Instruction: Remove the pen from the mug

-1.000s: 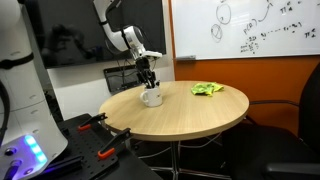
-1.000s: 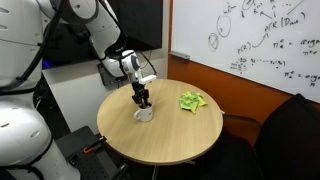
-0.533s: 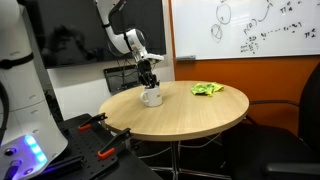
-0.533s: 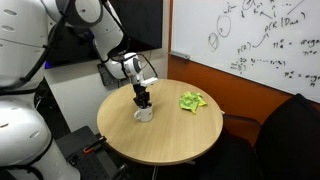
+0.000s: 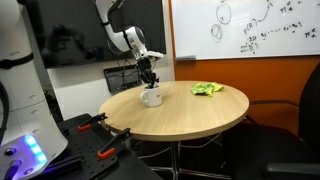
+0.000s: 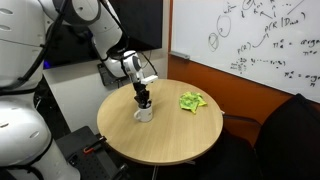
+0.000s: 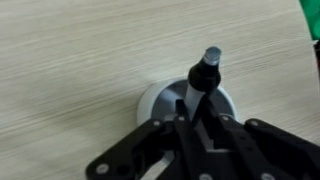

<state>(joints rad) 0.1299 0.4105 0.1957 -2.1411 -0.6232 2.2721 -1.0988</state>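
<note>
Little has moved since the earlier frames: gripper (image 5: 149, 83) stands over the mug (image 5: 151, 97) as before, at most a trace higher than a second ago; mug, cloth and table are unchanged. Item, table (image 5: 190, 118): round, pale wood-grain top, seen in both exterior views (image 6: 170, 138) and filling the wrist view (image 7: 80, 50). Item, mug: white, upright, handle clearly made out, set well in from the table's edge, a little toward the side where the robot arm (image 6: 100, 40) stands; seen also in an exterior view (image 6: 144, 114), and in the wrist view (image 7: 158, 98) only as a pale rim curving round the pen. Item, pen (image 7: 207, 68): dark cap or tip on a lighter barrel, standing steeply in the mug's mouth, its lower end still within the rim; too small to make out in the exterior views. Item, gripper (image 7: 200, 122): black Robotiq pincer pointing down at a slant, fingers drawn in narrow with the pen's barrel passing between them, appearing clamped on it just above the mug rim; the contact itself is partly hidden by the fingers. Item, cloth (image 5: 208, 89): green, crumpled, lying well apart from the mug toward the table edge nearest the whiteboard wall (image 6: 192, 101); a green corner shows in the wrist view (image 7: 312, 12). Item, whiteboard (image 5: 250, 25): wall-mounted, bearing handwritten diagrams and formulae (image 6: 245, 40).
</note>
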